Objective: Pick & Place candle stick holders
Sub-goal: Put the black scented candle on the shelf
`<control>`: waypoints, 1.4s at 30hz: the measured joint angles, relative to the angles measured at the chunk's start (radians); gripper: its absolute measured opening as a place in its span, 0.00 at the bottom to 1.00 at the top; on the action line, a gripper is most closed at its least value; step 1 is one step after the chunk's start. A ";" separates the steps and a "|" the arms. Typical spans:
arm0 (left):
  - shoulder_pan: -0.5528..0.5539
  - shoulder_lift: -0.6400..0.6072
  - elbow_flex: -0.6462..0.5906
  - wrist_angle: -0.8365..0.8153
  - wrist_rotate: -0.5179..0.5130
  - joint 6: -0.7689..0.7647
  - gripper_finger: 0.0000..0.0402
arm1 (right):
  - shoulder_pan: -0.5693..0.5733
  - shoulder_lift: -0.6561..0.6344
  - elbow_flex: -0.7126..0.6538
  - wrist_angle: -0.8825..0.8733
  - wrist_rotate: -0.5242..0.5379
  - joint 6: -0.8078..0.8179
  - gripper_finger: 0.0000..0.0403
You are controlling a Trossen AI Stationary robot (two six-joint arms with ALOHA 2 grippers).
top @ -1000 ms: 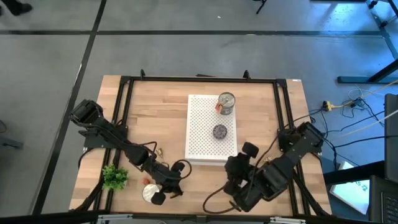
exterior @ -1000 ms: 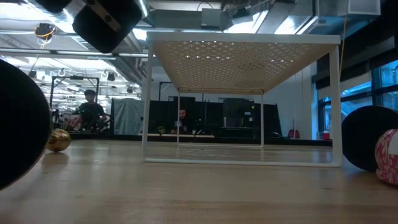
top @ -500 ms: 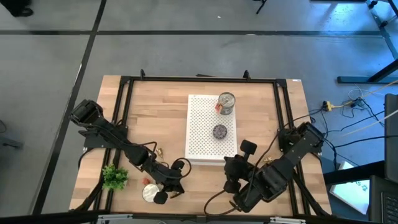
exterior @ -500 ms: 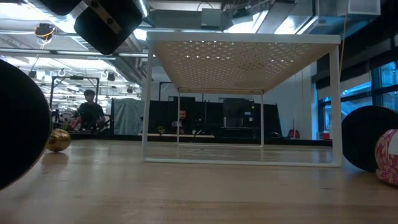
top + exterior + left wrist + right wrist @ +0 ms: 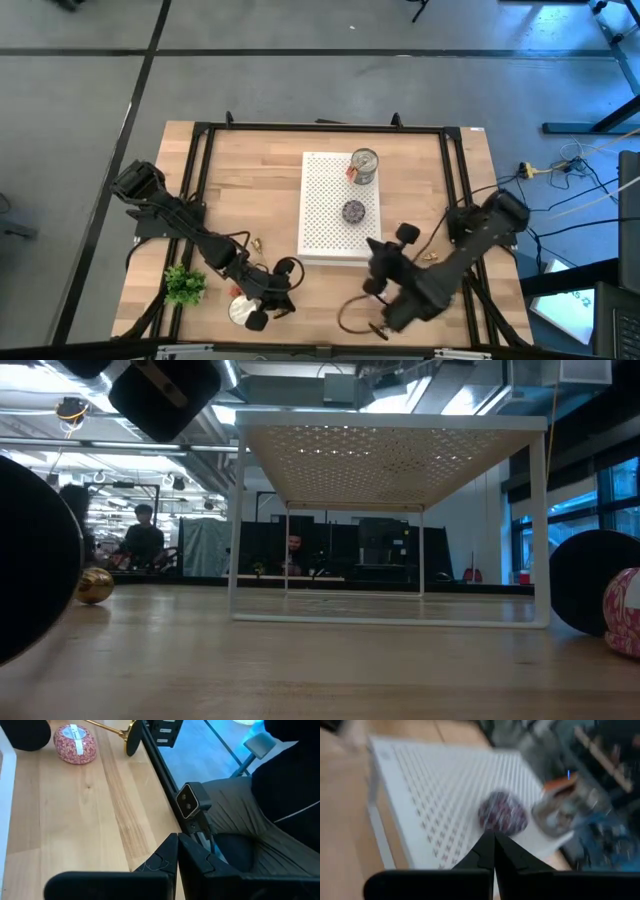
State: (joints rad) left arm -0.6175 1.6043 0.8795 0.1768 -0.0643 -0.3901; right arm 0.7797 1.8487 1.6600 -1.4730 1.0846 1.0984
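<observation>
Two dark, matte black jointed arms show in the high view, the left arm [image 5: 180, 225] in the lower left of the frame, the right arm [image 5: 470, 245] in the lower right. Each is built of blocky links and rounded joint housings, with thin black cables [image 5: 352, 322] looping beside them near the bottom edge.

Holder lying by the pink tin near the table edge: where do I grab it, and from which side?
Probably best to take the candle stick holder by its thin stem, just clear of the flared base, coming straight down with the fingers across the stem. It lies on its side beside the pink tin, so the stem is exposed from above.
</observation>
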 joint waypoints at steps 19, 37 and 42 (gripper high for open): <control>0.018 0.000 0.000 0.014 -0.023 0.008 0.01 | -0.006 -0.696 -0.783 1.230 -0.327 -0.915 0.00; 0.010 0.000 0.000 0.012 -0.051 -0.031 0.01 | -0.338 -0.692 -1.051 1.593 -0.643 -0.928 0.00; 0.009 0.000 0.000 0.011 -0.051 -0.027 0.01 | -0.338 -0.612 -1.051 1.684 -0.594 -0.927 0.00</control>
State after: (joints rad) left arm -0.6090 1.6043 0.8795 0.1883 -0.1150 -0.4167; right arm 0.4416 1.2368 0.6090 0.2106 0.4905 0.1716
